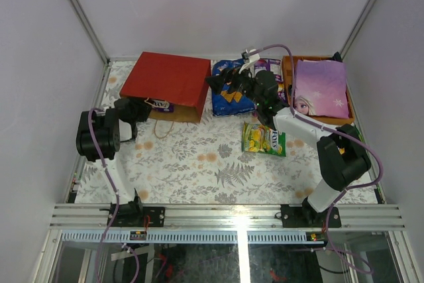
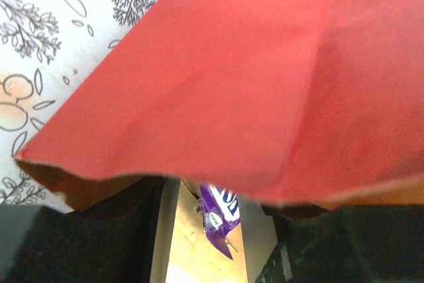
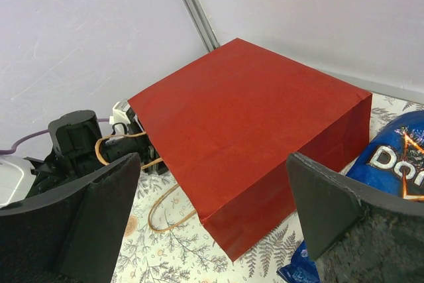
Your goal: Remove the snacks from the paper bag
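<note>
- paper bag lies on its side, unpinned, so a pull may drag it along. The right gripper is spread wide and empty near the Doritos bag.
- purple packet sits at the bag mouth, between the left gripper jaws. They're part-open and contact is unclear — a thin pinch could slip.

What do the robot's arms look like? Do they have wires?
Both are mostly black, with chunky round joints and some white links. The left arm and right arm each carry a purple cable. The right gripper has thick, dark, wedge-shaped jaws with a rough surface.
</note>
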